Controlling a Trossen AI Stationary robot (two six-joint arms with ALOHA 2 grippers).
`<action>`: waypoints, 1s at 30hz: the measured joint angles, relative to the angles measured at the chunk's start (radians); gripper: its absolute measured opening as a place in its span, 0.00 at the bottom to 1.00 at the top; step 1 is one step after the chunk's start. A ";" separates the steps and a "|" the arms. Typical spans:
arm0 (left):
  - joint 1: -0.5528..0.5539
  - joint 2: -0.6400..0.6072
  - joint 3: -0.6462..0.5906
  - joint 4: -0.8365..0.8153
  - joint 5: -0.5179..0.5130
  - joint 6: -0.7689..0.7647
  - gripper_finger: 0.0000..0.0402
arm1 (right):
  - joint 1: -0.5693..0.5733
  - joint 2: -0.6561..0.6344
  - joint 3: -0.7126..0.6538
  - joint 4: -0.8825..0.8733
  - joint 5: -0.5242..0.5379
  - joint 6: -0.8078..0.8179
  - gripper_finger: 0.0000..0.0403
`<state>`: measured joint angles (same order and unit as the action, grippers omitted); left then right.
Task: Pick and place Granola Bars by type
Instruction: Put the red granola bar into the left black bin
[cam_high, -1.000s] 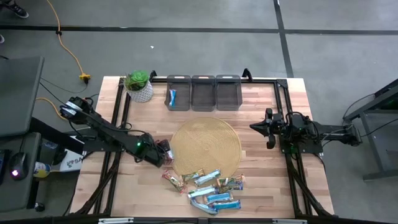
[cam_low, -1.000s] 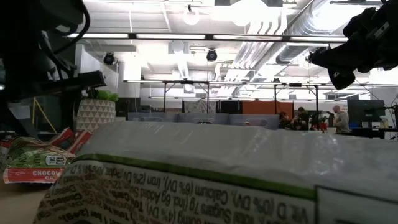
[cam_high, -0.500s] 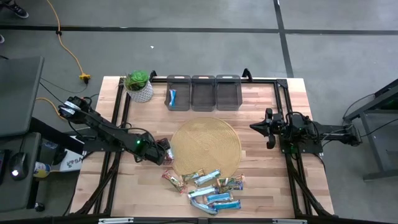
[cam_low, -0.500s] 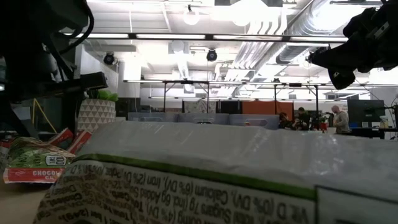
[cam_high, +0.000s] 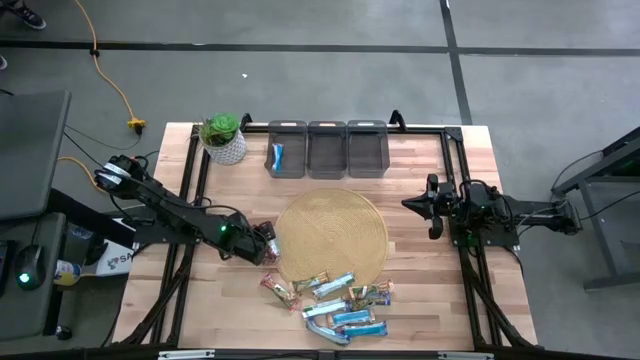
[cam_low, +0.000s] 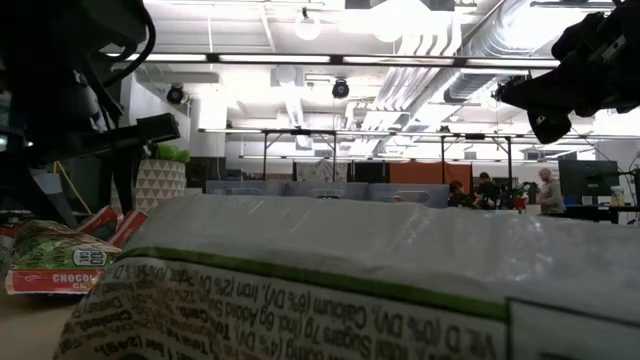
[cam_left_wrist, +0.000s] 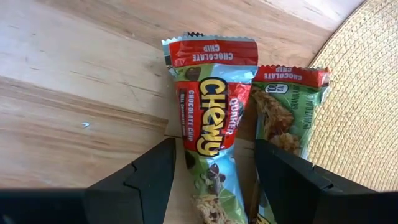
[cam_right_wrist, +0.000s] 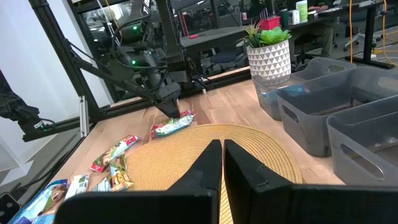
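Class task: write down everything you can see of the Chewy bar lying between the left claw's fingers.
The Chewy bar is a flat, glossy foil wrapper: red crimped end band, yellow lettering, pictured chocolate chips. It lies sealed on the wooden table, between the open fingers of the left claw. A second bar lies alongside, by the woven mat.

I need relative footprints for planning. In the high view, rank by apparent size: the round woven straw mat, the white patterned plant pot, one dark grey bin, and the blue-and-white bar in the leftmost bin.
1. Round woven straw mat
2. Dark grey bin
3. White patterned plant pot, close to the bin, so this order is unsure
4. Blue-and-white bar
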<state>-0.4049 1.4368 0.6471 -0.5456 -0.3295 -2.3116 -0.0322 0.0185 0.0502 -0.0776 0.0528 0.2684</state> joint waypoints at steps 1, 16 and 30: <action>0.002 0.000 0.000 -0.001 0.000 0.000 0.54 | 0.000 0.000 0.000 0.000 0.000 0.000 0.00; 0.032 0.001 0.000 -0.012 0.024 0.056 0.33 | 0.000 0.000 0.000 0.000 0.000 0.000 0.00; 0.033 0.003 -0.002 -0.023 -0.020 0.056 0.28 | 0.000 0.000 0.000 0.000 0.000 0.000 0.00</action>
<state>-0.3717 1.4395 0.6449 -0.5684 -0.3491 -2.2559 -0.0319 0.0183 0.0502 -0.0776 0.0528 0.2685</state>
